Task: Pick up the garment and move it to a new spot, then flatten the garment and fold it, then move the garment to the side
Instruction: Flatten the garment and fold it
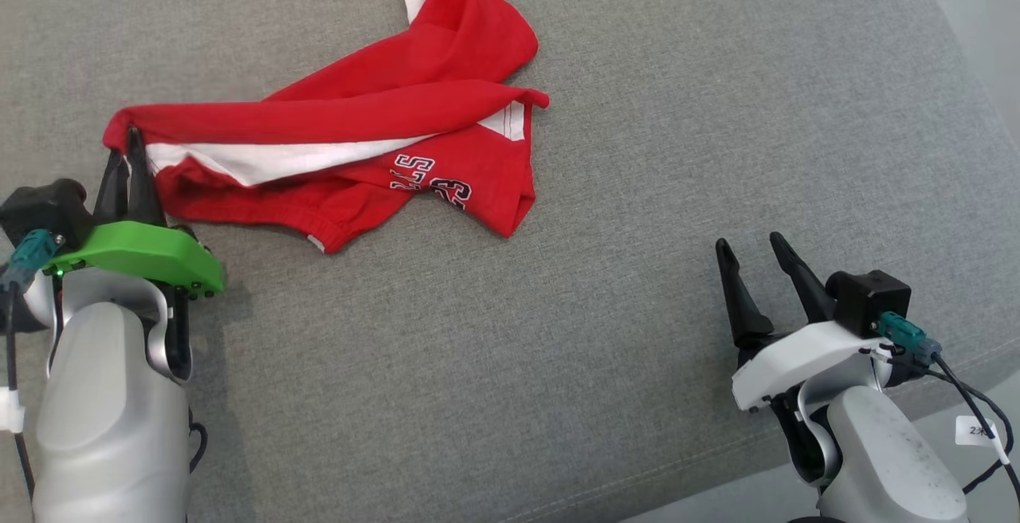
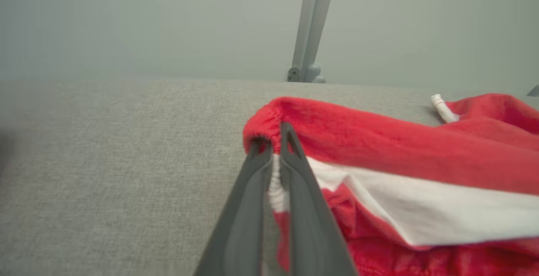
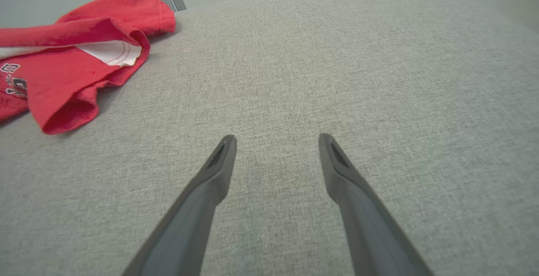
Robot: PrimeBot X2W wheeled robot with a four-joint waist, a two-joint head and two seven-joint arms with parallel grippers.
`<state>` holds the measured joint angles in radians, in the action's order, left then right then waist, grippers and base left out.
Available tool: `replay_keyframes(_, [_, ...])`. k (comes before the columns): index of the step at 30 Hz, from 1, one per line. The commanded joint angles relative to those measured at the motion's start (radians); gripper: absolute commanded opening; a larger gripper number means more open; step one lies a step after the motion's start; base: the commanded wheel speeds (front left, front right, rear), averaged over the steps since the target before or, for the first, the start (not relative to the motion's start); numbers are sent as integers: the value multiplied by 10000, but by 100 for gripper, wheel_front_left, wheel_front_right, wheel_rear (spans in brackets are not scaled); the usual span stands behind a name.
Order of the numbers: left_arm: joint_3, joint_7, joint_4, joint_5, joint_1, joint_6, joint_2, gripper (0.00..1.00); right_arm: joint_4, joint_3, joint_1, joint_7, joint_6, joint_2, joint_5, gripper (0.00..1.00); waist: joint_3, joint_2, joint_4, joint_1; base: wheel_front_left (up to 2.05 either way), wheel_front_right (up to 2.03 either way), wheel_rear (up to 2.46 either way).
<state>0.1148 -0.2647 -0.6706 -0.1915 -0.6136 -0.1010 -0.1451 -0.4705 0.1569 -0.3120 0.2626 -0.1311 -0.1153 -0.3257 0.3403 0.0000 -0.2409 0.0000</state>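
pick-up step: left jaws clenched on the garment [image 1: 358,108] edge, right jaws released; next probably the left jaws open and let the garment go.

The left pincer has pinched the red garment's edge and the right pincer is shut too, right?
No: the right pincer is open, spread wide above the grey cushion, as the right wrist view shows. The left pincer does pinch the edge of the red garment.

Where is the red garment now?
In the head view the red garment lies on the grey cushion, left of centre, its left end pinched by the left gripper.
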Motion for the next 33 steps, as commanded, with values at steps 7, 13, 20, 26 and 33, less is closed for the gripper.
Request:
replay_keyframes(7, [144,2,-869,296,-521,261,131,100,597,575,-259,30,7,27,-160,100,71,0,398,0,0,0,0])
replay_keyframes(13, [354,5,275,244,652,179,693,100,805,1769,-498,30,7,-74,-273,100,-44,0,1250,0,0,0,0])
replay_keyframes(20, [-304,4,993,-236,1949,-39,932,100,73,2562,-1112,30,7,-131,-309,100,-99,0,2337,0,0,0,0])
replay_keyframes(26, [-1272,5,1334,-915,2436,134,930,100,-916,2742,-1541,30,7,-128,-510,100,-135,0,3000,0,0,0,0])
replay_keyframes(33, [-1667,5,1724,-1027,2652,310,933,100,-1258,2929,-1717,30,7,-103,-628,65,-175,0,3262,0,0,0,0])
